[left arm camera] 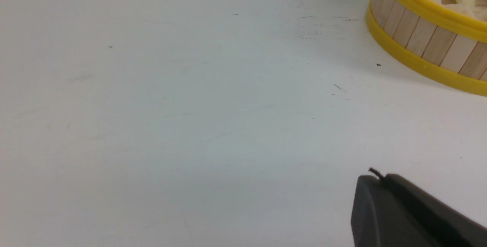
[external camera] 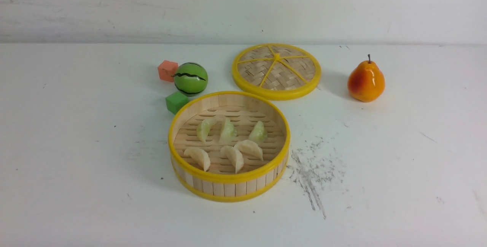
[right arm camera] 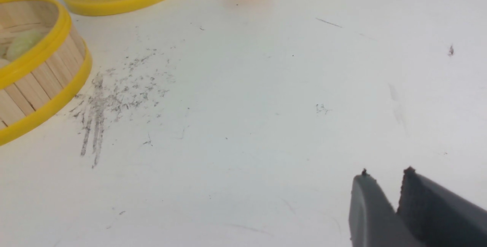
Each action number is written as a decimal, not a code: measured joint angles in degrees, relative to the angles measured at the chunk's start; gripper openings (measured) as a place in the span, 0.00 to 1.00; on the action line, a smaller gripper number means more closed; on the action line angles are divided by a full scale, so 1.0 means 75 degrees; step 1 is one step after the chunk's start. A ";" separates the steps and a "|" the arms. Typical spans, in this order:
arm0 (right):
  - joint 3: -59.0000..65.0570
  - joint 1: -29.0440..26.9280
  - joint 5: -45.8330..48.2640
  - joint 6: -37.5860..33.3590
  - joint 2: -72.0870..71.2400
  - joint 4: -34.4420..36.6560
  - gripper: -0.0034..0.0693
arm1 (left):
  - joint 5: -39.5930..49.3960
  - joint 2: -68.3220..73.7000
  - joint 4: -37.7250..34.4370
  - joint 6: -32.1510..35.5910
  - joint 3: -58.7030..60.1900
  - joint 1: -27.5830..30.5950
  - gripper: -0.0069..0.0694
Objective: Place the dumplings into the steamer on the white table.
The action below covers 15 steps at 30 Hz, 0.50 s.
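1. Nearest the front camera, the steamer sits on the white table, lid off.
2. All six dumplings lie on its slatted floor: three greenish at the back, three cream in front.
3. Dark scuffs mark the table just right of the steamer.
4. Behind it to the left are a green cube by its rim, a melon ball and a red cube.
5. Lid lies flat behind the steamer; a pear stands farther right.
6. Left gripper: jaws together, empty, above bare table.
7. Right gripper: jaws slightly apart, empty, above bare table.
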 joint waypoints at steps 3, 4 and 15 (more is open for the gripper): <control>0.0000 0.0000 0.0000 0.0000 0.0000 0.0000 0.23 | 0.0000 0.0000 0.0000 0.0000 0.0000 0.0000 0.07; 0.0000 0.0000 0.0000 0.0000 0.0000 0.0000 0.23 | 0.0000 0.0000 0.0000 0.0000 0.0000 0.0000 0.07; 0.0000 0.0000 0.0000 0.0000 0.0000 0.0000 0.25 | 0.0000 0.0000 0.0000 0.0005 0.0000 0.0000 0.08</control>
